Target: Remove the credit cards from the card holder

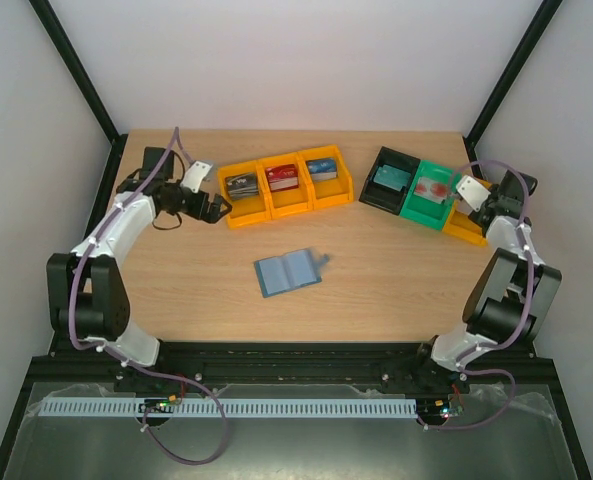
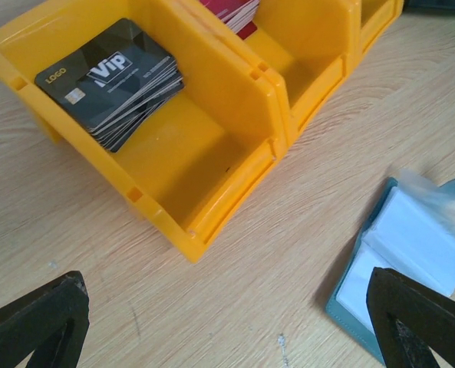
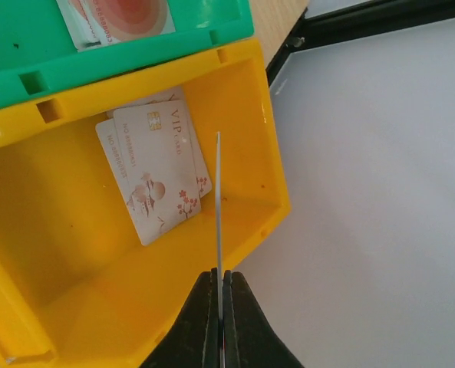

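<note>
The card holder (image 1: 288, 271) lies open at mid-table, teal-blue with pale clear sleeves; the left wrist view shows it at lower right (image 2: 411, 253). My left gripper (image 1: 219, 210) hovers beside the near-left corner of the yellow bins, wide open and empty (image 2: 227, 322). My right gripper (image 1: 476, 210) is shut on one thin credit card (image 3: 218, 199), seen edge-on above the far-right yellow bin (image 3: 58, 268). Pale VIP credit cards (image 3: 154, 172) lie in that bin.
Three joined yellow bins (image 1: 286, 180) at back left hold card stacks, a black VIP stack (image 2: 116, 80) and a red stack (image 2: 235, 11) among them. A black bin (image 1: 386, 180) and a green bin (image 1: 431, 192) stand at back right. The table's right edge runs just past the yellow bin.
</note>
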Available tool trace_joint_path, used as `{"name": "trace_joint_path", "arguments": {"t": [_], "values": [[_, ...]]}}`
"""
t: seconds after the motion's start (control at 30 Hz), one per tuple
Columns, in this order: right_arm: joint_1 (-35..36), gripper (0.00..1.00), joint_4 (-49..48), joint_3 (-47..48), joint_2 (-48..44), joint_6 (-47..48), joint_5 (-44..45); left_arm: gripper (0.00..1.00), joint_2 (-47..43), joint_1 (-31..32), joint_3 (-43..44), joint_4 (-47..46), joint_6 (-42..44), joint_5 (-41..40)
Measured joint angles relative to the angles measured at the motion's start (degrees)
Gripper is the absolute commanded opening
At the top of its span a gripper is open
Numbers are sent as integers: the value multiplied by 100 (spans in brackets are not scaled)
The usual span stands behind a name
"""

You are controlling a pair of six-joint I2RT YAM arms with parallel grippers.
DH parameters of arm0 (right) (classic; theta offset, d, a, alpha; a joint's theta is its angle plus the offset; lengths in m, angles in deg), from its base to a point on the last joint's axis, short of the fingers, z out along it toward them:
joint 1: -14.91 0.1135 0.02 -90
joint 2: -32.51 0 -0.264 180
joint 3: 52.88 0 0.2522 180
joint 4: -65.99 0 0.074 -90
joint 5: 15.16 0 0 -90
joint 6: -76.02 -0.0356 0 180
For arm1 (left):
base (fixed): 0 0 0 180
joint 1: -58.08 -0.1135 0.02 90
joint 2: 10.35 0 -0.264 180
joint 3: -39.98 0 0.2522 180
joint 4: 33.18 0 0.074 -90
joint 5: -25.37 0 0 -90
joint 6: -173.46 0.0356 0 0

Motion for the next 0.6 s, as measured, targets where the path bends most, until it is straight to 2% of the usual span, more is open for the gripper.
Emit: {"name": "trace_joint_path", "arguments": {"t": [0.33,0.6], "values": [[17,2,90,455,1062,752,-20,99,404,-791,702,350,81,83],[177,2,-741,455,1552,1224,317,99,542,-940,1106,459,92,2]]}}
